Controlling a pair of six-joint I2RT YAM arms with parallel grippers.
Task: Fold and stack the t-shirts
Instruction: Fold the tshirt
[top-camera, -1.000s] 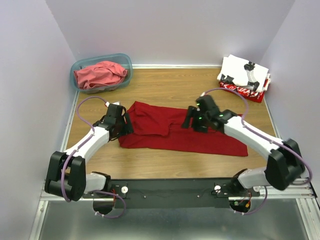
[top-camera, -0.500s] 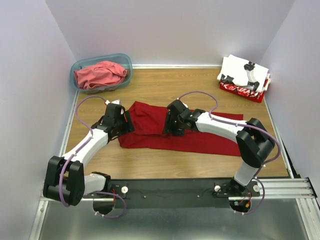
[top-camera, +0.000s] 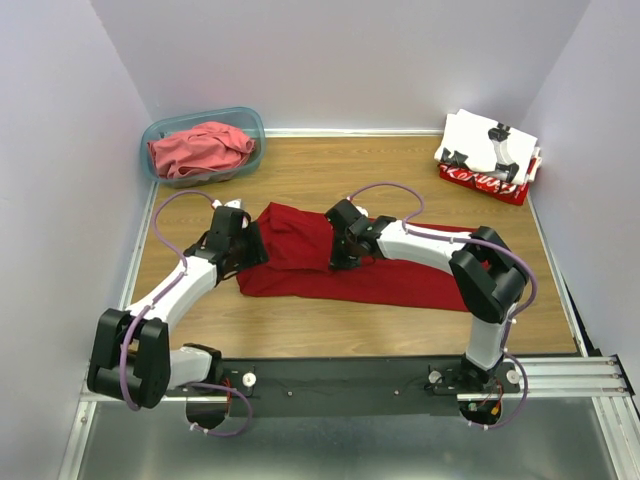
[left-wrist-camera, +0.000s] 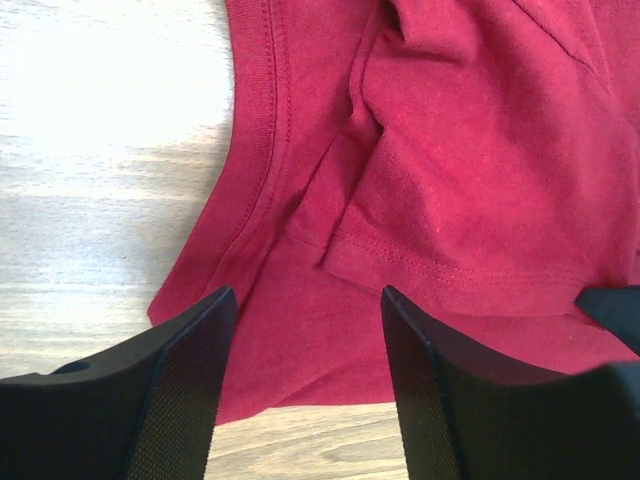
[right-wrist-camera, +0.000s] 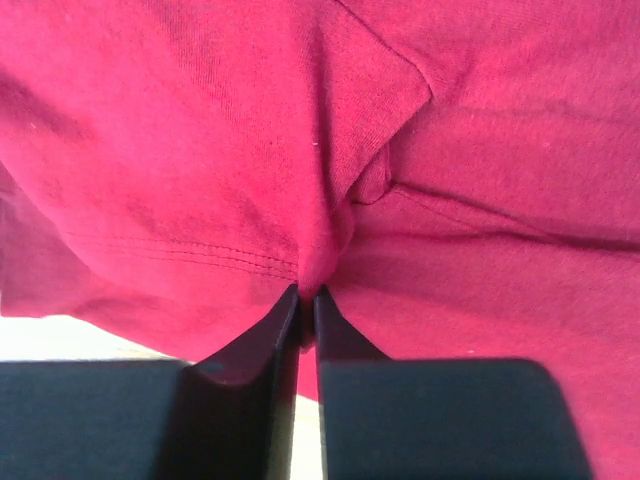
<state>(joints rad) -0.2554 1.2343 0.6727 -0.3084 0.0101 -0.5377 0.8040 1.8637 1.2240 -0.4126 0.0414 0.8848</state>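
Note:
A deep red t-shirt (top-camera: 420, 282) lies spread across the middle of the table, its left part folded over. My right gripper (top-camera: 338, 252) reaches left over it and is shut on a pinched ridge of its cloth (right-wrist-camera: 318, 262), just by a stitched hem. My left gripper (top-camera: 250, 246) stands open over the shirt's left end, its fingers (left-wrist-camera: 190, 350) straddling the cloth edge (left-wrist-camera: 300, 330) with bare wood below. A coral-red t-shirt (top-camera: 200, 148) sits bunched in a tub. A white printed t-shirt (top-camera: 490, 142) lies on a red lettered one (top-camera: 490, 184) at the back right.
The translucent teal tub (top-camera: 250, 128) stands at the back left corner. Pale walls close in the table on the left, back and right. Bare wood (top-camera: 340, 165) shows behind the red shirt and along the near edge.
My right gripper has swung left across the red shirt and closed on a pinch of its cloth. The left gripper has stayed in place, its jaws a little narrower.

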